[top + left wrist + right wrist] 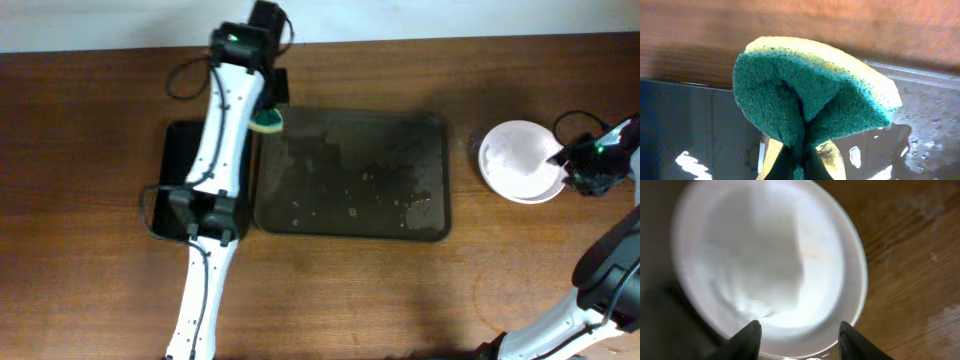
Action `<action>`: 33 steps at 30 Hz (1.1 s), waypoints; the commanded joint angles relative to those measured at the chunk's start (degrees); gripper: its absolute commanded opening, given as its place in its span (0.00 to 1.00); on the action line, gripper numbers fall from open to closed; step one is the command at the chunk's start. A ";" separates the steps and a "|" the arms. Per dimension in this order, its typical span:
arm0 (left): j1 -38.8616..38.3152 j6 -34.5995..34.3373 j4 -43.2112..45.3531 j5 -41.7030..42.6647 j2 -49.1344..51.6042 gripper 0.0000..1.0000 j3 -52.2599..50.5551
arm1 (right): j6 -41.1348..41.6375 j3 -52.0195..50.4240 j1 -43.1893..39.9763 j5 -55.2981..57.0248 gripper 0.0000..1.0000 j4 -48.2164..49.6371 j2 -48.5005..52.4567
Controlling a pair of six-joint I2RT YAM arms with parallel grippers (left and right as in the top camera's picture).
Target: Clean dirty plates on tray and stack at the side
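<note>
The dark brown tray (350,172) lies mid-table, wet and speckled, with no plates on it. White plates (518,160) sit stacked on the wood to its right; the top one looks plain white in the right wrist view (765,260). My right gripper (572,160) (799,330) is open, its fingers spread over the near rim of the stack, holding nothing. My left gripper (268,112) (802,155) is shut on a green and yellow sponge (810,95), held over the tray's far left corner (267,121).
A smaller black tray (178,180) lies left of the brown tray, partly under my left arm. Cables loop from the left arm and by the right arm. Bare wood lies in front of the trays.
</note>
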 commanded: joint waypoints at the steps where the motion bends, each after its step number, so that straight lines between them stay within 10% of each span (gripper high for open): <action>1: 0.76 6.14 -0.09 0.11 -11.41 0.00 0.28 | -2.14 6.95 2.01 -3.67 0.52 -7.17 -6.54; 4: 0.70 10.49 -0.11 0.04 -18.43 0.00 -1.99 | -3.98 7.39 6.45 -3.06 0.64 -11.04 -12.50; 11: 8.24 7.41 0.68 -3.43 -35.47 0.00 -43.87 | -9.97 7.32 19.56 0.37 0.90 -13.00 -12.48; 18: 10.88 8.26 33.14 -2.99 -35.47 0.00 -81.81 | -9.97 7.30 29.14 7.96 1.00 -12.63 -12.37; 22: 10.88 8.24 34.18 -2.97 -35.47 0.72 -81.74 | -9.97 7.30 29.29 7.96 1.00 -13.29 -12.37; 33: 10.84 7.82 15.98 6.05 -39.17 1.00 -43.74 | -9.99 7.37 29.27 9.25 0.99 -25.51 -38.29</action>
